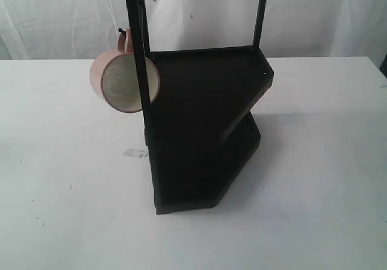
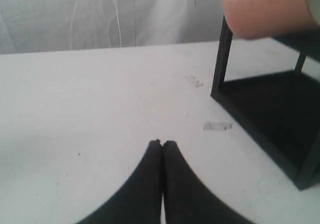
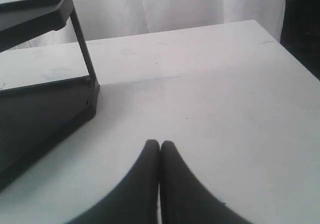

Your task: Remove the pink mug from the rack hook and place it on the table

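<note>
The pink mug [image 1: 121,80] hangs by its small handle from the rack hook [image 1: 122,32] on the left front post of the tall black rack [image 1: 202,125], its cream inside facing the exterior camera. In the left wrist view the pink mug [image 2: 265,8] shows as a blurred pink shape above the rack's corner post [image 2: 221,58]. My left gripper [image 2: 162,143] is shut and empty, low over the white table [image 1: 66,179], well short of the mug. My right gripper [image 3: 160,143] is also shut and empty, over the table [image 3: 215,83] beside the rack's lower shelf [image 3: 45,108]. Neither gripper shows in the exterior view.
A scrap of clear tape [image 1: 135,153] lies on the table left of the rack's base; the tape [image 2: 218,126] also shows ahead of the left gripper. A white cloth backdrop [image 1: 54,16] hangs behind the table. The table's edge [image 3: 292,53] runs far off in the right wrist view.
</note>
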You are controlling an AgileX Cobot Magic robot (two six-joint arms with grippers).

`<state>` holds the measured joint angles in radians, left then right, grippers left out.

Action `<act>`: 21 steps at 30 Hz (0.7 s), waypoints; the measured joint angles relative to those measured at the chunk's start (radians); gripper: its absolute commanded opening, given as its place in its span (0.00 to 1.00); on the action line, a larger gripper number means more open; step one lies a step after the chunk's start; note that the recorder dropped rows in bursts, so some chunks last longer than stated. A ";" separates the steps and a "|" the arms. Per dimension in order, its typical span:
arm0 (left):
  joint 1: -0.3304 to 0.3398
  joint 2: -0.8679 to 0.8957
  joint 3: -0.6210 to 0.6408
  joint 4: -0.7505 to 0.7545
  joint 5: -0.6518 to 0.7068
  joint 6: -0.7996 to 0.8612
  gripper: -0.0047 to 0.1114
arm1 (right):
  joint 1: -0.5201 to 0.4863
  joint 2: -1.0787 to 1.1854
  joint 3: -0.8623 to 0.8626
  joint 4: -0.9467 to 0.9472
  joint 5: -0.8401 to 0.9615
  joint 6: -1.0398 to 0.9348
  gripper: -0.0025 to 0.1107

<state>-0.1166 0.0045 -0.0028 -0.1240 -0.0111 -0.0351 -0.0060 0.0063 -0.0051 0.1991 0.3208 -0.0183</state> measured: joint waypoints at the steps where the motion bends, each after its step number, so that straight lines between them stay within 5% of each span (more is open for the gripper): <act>1: 0.000 0.000 0.000 -0.022 -0.024 -0.028 0.04 | 0.000 0.000 0.000 0.000 0.000 0.000 0.02; 10: 0.000 0.000 -0.008 -0.092 -0.168 -0.533 0.04 | 0.000 0.000 0.000 0.000 0.000 0.008 0.02; 13: 0.000 -0.002 -0.114 0.165 -0.216 -0.811 0.04 | 0.000 0.000 0.000 0.000 0.000 0.009 0.02; 18: 0.000 0.020 -0.318 0.830 -0.261 -1.259 0.04 | 0.000 0.000 0.000 0.000 0.000 0.009 0.02; 21: 0.000 0.075 -0.389 1.053 -0.265 -1.401 0.04 | 0.000 0.000 0.000 0.000 0.000 0.009 0.02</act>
<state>-0.1166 0.0795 -0.3916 0.9285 -0.2760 -1.4361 -0.0060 0.0063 -0.0051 0.1991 0.3208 -0.0090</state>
